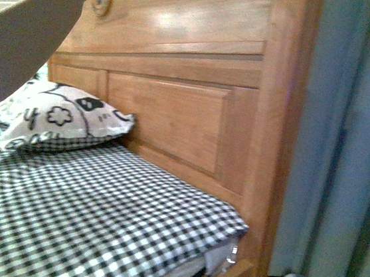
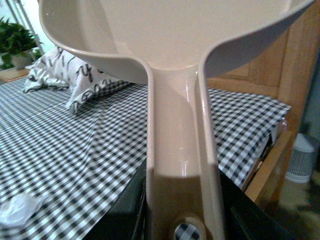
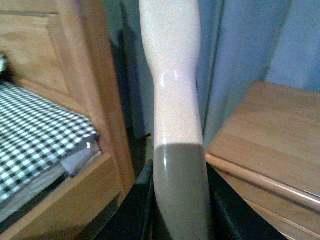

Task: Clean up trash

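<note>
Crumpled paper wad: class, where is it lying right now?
Only the left wrist view shows the wad, lying on the checked bedsheet, well apart from the patterned pillow and off to one side of the dustpan handle.

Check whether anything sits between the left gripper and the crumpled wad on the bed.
Nothing visible does. The small crumpled white wad lies on bare black-and-white checked bedsheet near the left gripper, which grips a beige plastic dustpan. The black-and-white patterned pillow lies farther off.
</note>
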{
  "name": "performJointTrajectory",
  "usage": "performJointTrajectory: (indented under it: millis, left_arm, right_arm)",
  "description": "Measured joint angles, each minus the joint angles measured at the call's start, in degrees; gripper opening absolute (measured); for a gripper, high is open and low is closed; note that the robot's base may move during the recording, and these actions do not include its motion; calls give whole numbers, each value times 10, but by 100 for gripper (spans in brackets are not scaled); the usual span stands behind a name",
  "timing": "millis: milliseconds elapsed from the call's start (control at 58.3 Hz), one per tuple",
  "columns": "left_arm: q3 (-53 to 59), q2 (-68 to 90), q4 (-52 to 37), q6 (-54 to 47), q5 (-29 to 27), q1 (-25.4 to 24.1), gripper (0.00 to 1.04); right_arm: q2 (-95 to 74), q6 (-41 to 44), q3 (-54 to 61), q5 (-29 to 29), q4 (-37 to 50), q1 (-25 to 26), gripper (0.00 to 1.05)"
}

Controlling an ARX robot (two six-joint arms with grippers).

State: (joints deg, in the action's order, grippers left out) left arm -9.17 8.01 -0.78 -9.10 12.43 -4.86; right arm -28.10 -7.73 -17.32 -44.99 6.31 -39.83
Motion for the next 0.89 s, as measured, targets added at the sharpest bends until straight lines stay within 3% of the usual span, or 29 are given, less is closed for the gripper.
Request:
performJointTrajectory:
  millis: [892]
  left_arm:
    - [1, -2, 0, 2, -2, -1, 27]
  right_arm:
    - [-3, 0, 1, 5, 0, -2, 21]
